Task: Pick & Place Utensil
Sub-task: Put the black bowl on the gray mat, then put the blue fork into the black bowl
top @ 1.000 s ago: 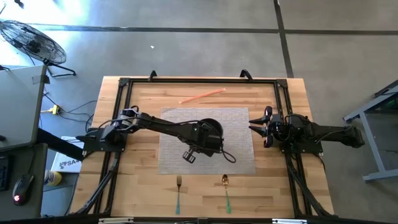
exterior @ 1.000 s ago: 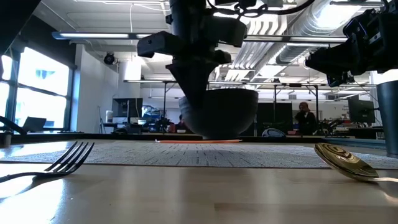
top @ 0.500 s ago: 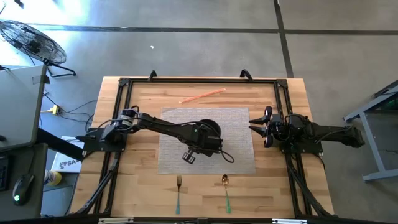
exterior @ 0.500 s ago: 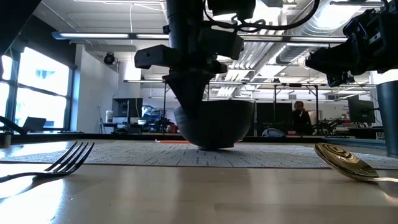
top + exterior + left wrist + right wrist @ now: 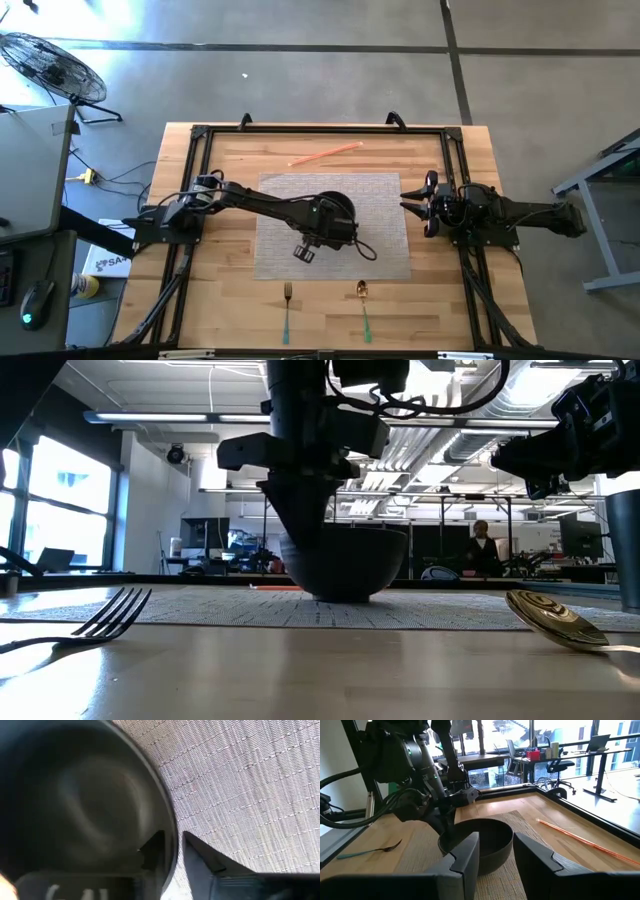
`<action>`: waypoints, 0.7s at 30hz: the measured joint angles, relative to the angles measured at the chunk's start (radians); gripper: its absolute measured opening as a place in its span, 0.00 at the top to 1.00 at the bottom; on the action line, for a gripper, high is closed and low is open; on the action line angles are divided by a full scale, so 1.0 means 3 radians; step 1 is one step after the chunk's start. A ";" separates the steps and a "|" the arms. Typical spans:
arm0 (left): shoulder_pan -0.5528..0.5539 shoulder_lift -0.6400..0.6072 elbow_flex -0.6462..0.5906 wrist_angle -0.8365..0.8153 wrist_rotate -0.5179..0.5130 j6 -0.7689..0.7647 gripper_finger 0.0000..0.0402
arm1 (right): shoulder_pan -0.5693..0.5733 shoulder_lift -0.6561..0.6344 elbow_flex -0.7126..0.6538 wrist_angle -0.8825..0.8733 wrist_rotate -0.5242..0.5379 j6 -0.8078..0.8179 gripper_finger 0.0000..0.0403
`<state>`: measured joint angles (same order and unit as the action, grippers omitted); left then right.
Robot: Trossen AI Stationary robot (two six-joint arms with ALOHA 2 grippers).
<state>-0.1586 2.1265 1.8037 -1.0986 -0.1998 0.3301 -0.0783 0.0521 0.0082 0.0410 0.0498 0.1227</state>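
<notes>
A black bowl (image 5: 345, 204) sits on its base in the middle of a grey woven placemat (image 5: 385, 250); it also shows in the low view (image 5: 365, 560) and the right wrist view (image 5: 487, 842). My left gripper (image 5: 170, 840) stands above the bowl's near-left rim, opening. A fork (image 5: 287, 296) and a gold spoon (image 5: 362, 291), both with teal handles, lie flat near the table's near edge. My right gripper (image 5: 407, 203) waits open at the mat's right edge, facing the bowl. My left gripper has let go of the bowl's rim (image 5: 172, 827), one finger (image 5: 152, 851) inside the bowl and one finger (image 5: 200, 857) outside. The fingers come from above, pointing down. The bowl stands upright with its base (image 5: 345, 596) on the placemat.
An orange stick (image 5: 325, 153) lies on the wood beyond the mat's far edge. A black frame (image 5: 200, 135) runs round the table's rim. Bare wood shows left of the mat and between the mat and the utensils. A person stands far back in the room.
My left gripper has moved down with the bowl. The bowl hung just above the placemat a second ago and now rests on it. It has kept still for the last half second.
</notes>
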 joint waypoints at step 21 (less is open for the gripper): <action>-0.0031 -0.0027 0.1654 -0.1606 0.0540 -0.1032 0.56 | 0.0000 0.0000 0.0000 0.0000 0.0000 0.0001 0.72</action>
<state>-0.1678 2.1185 2.2999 -1.5803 -0.0377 0.0204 -0.0784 0.0521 0.0082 0.0410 0.0498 0.1230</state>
